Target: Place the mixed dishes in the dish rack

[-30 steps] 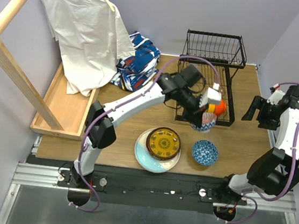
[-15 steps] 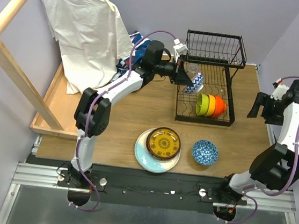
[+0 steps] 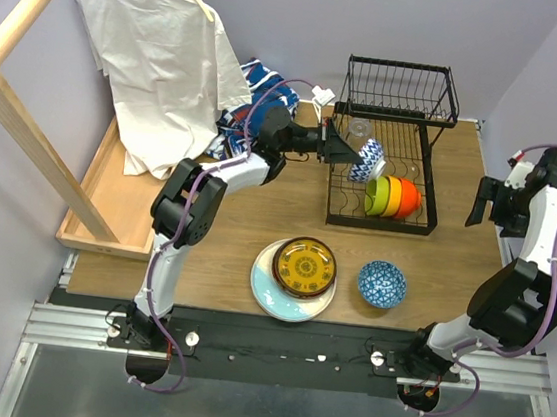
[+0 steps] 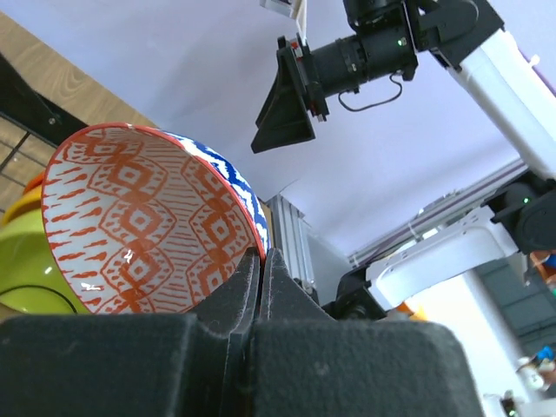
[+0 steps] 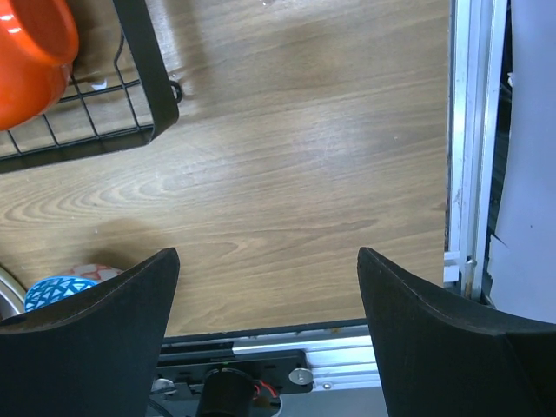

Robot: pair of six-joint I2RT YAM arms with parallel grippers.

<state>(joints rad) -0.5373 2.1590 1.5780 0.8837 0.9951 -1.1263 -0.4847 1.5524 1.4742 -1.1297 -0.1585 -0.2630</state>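
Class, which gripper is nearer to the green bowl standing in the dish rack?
Left. The left gripper, shut on the patterned bowl, hangs over the dish rack just behind the green bowl; the right gripper stands open beyond the rack's right side.

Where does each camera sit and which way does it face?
Top external: above and behind the robot, looking down at the table; left arm and right arm show.
Left wrist: on the left gripper, facing across its shut fingers, which pinch the patterned bowl.
Right wrist: on the right gripper, facing down at the table beside the dish rack; open fingers show.
Shared: patterned bowl, top and left wrist; orange bowl, top and right wrist.
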